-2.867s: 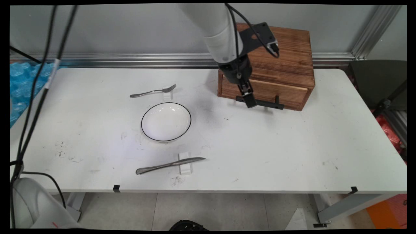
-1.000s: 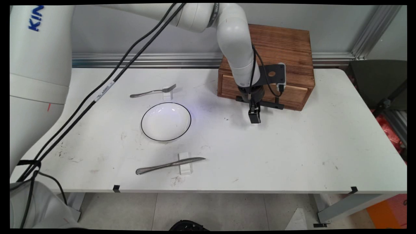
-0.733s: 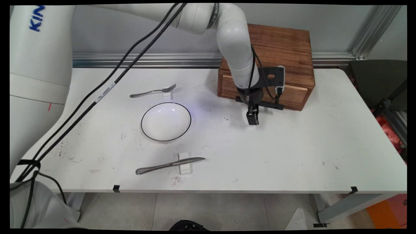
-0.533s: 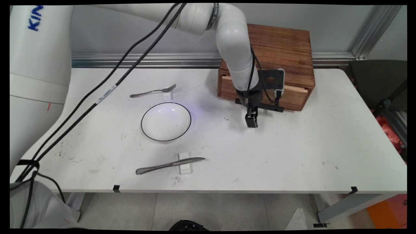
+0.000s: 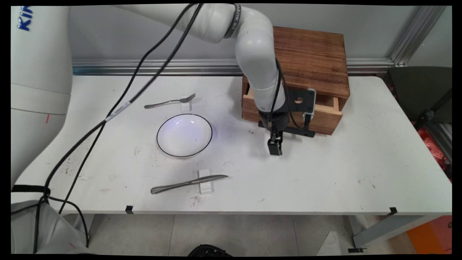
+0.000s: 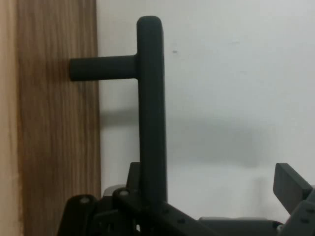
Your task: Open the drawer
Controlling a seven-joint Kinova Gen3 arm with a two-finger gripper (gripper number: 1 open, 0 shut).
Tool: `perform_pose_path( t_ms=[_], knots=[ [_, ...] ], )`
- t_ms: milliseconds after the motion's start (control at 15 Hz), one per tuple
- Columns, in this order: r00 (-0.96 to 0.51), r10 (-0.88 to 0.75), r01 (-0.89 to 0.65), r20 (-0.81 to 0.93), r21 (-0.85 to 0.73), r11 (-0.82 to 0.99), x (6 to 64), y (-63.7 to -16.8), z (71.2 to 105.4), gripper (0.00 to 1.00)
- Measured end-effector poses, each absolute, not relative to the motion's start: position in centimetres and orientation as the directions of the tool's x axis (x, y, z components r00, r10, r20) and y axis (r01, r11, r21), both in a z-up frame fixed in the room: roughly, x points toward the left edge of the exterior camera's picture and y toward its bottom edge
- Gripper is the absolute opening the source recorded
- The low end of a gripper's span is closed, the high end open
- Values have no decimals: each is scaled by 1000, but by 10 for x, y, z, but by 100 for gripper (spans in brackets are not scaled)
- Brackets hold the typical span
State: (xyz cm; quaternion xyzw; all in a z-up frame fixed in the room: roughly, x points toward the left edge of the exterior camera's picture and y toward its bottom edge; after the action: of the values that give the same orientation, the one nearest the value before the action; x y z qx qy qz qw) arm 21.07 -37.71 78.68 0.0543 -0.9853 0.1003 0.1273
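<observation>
Drawer (image 5: pixel 326 116) stands partly out of wooden box (image 5: pixel 312 54) at tabletop (image 5: pixel 325 173) rear. We see gripper (image 5: pixel 275 148) pointing down at its black handle (image 6: pixel 151 108). Jaws apart: bar sits by one side, other finger (image 6: pixel 291 189) well clear of it. Plate (image 5: pixel 184 135) lies near, to picture left.

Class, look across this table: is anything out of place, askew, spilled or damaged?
Only the drawer of the wooden box stands out: it sits partly pulled out, with the gripper at its black handle. The fork, knife and bowl lie tidy; nothing is spilled. The table carries dark scuffs.
</observation>
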Motion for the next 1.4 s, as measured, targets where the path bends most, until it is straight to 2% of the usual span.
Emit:
perform_pose_path(
  t_ms=[1400],
  knots=[
    [-972,-63,-91,228,-114,989,184,-266,786,100]
  ],
)
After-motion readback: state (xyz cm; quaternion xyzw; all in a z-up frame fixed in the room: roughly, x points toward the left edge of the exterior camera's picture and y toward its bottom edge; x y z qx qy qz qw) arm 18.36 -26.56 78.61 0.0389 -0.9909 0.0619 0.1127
